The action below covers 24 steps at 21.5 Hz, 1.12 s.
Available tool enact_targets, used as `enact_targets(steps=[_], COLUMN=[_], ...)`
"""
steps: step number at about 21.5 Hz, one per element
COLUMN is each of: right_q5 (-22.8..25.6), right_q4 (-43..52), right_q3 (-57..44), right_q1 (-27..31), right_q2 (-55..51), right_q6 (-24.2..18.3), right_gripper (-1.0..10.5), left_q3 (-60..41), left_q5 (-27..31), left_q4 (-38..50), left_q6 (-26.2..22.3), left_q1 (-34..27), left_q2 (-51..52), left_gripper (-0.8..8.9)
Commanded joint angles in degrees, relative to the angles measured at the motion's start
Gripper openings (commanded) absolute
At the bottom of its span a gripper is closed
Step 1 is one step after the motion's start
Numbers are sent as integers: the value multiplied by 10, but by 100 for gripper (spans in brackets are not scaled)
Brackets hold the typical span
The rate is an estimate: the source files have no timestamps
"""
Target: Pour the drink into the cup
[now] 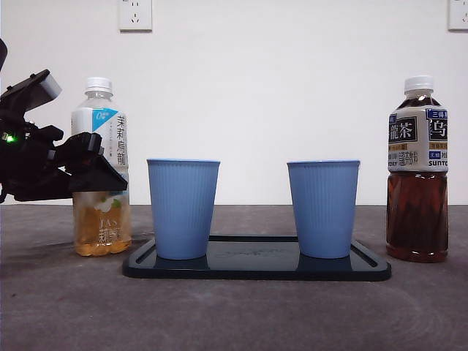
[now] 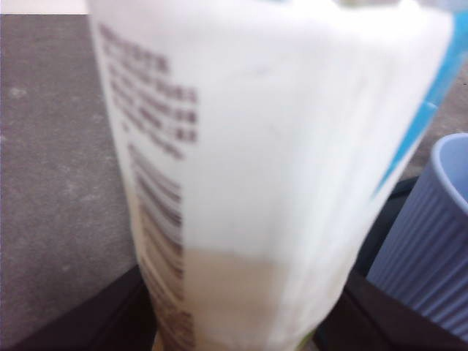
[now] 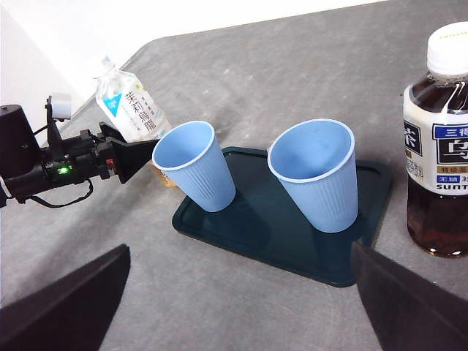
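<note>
Light was even and fairly bright in all three views, with a white wall [image 1: 292,88] behind. On the desk [image 1: 234,314] shadows were soft and faint. The tray [image 1: 256,263] showed a dull sheen. In the left wrist view the pale bottle [image 2: 270,168] filled the frame, badly out of focus, its label washed out. The right wrist view was sharp.

You had a plain white wall [image 1: 292,88] behind a grey mottled table [image 1: 234,314], with two white power sockets high up, one socket [image 1: 135,14] left, another socket [image 1: 458,14] at the right edge, under even lighting.
</note>
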<state>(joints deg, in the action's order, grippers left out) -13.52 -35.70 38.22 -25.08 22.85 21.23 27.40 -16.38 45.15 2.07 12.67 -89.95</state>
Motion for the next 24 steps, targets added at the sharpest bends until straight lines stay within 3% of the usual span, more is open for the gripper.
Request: enact_targets(steps=[1,7,11,20,24], right_q5=[-1,-1,-1,-38,-97], right_q4=[4,3,-8,-30,-36], right_q3=[7,7,7,7,7], right_q1=[-3,-3,-3,-3,-3], right_q2=[2,2,2,5,25], right_q6=[-7,-14,-26,-60,-81], right_gripper=[471,471,471,471,471], left_q3=[12,12,19,139,235], left_q5=[1,1,11,65,114], left_q4=[11,-10,-85,-440,-645], left_q6=[-5,-11,-62,-264,-398], left_q1=[2,1,0,2,13], left_q2=[-7,28,83,219,252], left_gripper=[213,213,213,213,213])
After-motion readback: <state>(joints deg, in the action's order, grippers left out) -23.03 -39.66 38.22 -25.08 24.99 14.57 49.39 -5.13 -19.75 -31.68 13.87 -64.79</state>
